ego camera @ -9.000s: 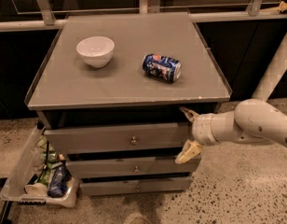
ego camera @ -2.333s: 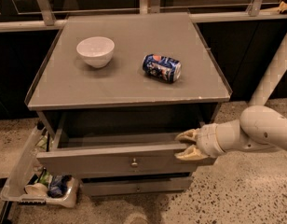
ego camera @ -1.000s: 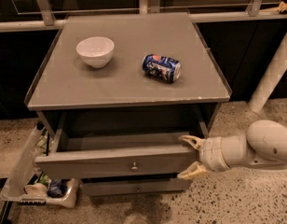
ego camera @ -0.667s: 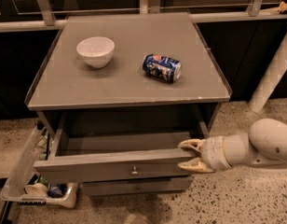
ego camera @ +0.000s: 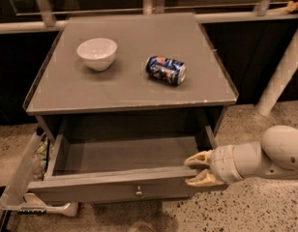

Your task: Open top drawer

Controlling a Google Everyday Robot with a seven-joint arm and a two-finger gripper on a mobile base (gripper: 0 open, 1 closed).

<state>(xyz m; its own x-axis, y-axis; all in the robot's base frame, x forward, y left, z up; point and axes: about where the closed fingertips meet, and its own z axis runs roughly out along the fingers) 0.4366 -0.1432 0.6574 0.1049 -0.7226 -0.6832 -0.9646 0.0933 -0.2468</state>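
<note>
The top drawer (ego camera: 105, 188) of the grey cabinet stands pulled well out. Its grey front carries a small round metal knob (ego camera: 138, 193) at the centre, and its shallow grey box (ego camera: 125, 154) shows no contents. My gripper (ego camera: 195, 169) is at the right end of the drawer front, coming in from the right on a white arm (ego camera: 279, 153). Its two tan fingers are apart, one (ego camera: 198, 158) above the front's top edge and one (ego camera: 199, 179) below it. The two lower drawers are hidden under the open one.
On the cabinet top (ego camera: 62, 93) stand a white bowl (ego camera: 96, 53) and a blue can (ego camera: 166, 70) lying on its side. A clear plastic bin (ego camera: 17, 187) with items stands on the floor at the left. A white post (ego camera: 280, 74) rises at the right.
The top drawer went from shut to pulled far out towards the camera. My gripper moved down and forward with the drawer front's right end.
</note>
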